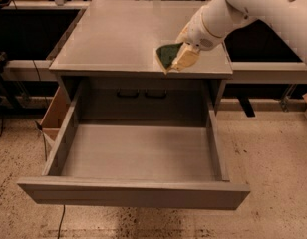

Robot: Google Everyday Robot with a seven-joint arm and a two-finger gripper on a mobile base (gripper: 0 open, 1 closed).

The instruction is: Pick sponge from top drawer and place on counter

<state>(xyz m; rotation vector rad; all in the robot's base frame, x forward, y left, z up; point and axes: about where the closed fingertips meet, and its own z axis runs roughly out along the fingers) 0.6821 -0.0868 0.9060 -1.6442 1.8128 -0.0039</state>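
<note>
Green sponge [168, 55], partly hidden, in pinch of hand [180, 59] over counter [118, 34] front edge.

Your arm [253, 4]: thick white shell, smooth, tube-round, slightly glossy. One small dark dot on the upper casing. The wrist narrows through a white collar with a grey seam line. Gripper [185, 59]: pale cream, blunt fingers, over the counter [118, 39] front edge, clamped on the sponge [168, 55].
</note>
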